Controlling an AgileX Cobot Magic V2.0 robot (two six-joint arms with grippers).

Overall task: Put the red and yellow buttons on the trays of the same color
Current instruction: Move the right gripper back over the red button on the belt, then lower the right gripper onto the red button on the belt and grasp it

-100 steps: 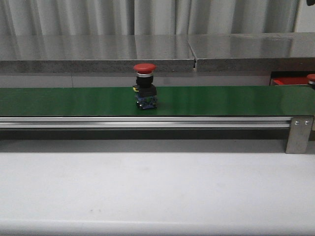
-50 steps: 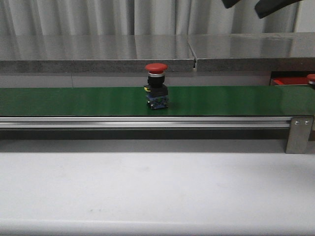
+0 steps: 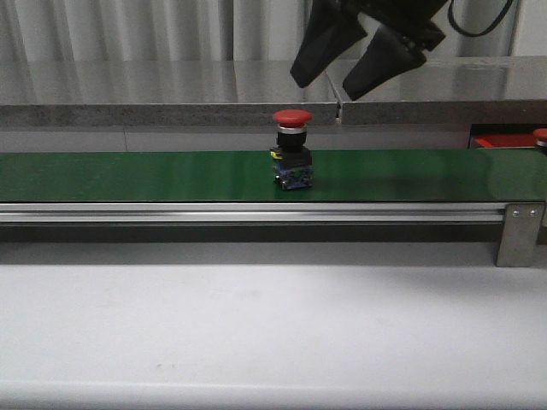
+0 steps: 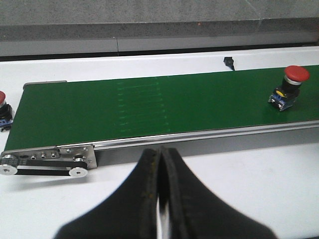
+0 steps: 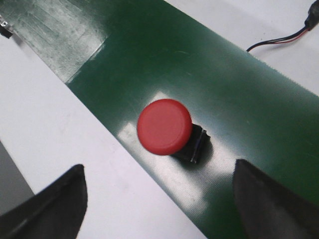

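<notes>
Hovering: right claw (image 3: 338,81) spread above red button (image 3: 292,117) | mid-belt (image 3: 128,175)

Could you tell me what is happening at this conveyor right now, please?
A red button stands upright on the green belt. The right claw hangs open just above it, not touching. The left claw is shut and away from the belt. The red tray lies at the belt's right end.

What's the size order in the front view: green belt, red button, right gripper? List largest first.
1. green belt
2. right gripper, cropped by the frame, perhaps nearer the camera
3. red button
</notes>
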